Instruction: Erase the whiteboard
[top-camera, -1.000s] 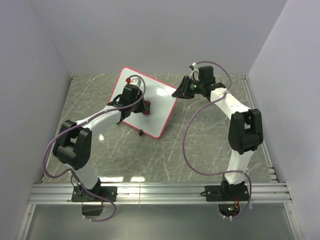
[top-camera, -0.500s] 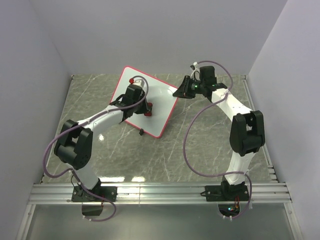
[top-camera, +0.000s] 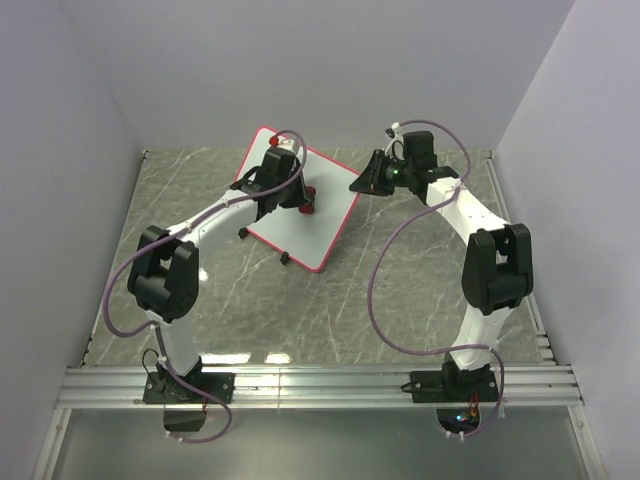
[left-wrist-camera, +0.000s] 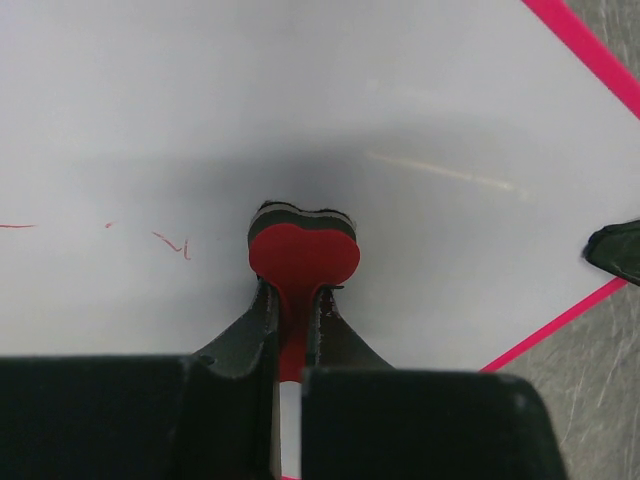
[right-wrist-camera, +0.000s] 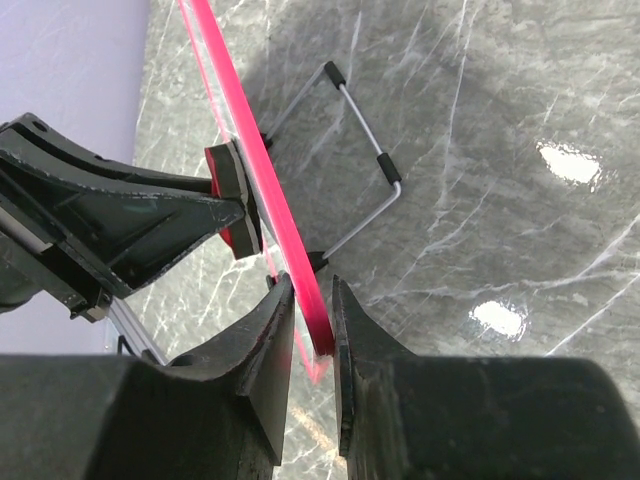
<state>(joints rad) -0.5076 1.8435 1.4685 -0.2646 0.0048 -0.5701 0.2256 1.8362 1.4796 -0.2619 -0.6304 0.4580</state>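
Clamping red eraser block (left-wrist-camera: 303, 255) tight in left hand (left-wrist-camera: 292, 300), face pressed to the whiteboard (left-wrist-camera: 300, 100), upper centre of top view. Pinching the board's corner rim in right hand (right-wrist-camera: 312, 300), nearly shut around it. Propped on wire stand (right-wrist-camera: 386, 166) over the worktop (right-wrist-camera: 500, 100). Faint red scribbles (left-wrist-camera: 172, 243) to clear at mid-left. Risk of levering the rim out of that pinch by pressing too hard, then skidding or tipping the board.

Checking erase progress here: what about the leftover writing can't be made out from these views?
Left wrist: faint red marks on the whiteboard are cut off at the left edge; the left gripper and its eraser hide the board beneath them.
Top external: those marks are too small to see.
Right wrist: the board sits edge-on in the right gripper, its face hidden.
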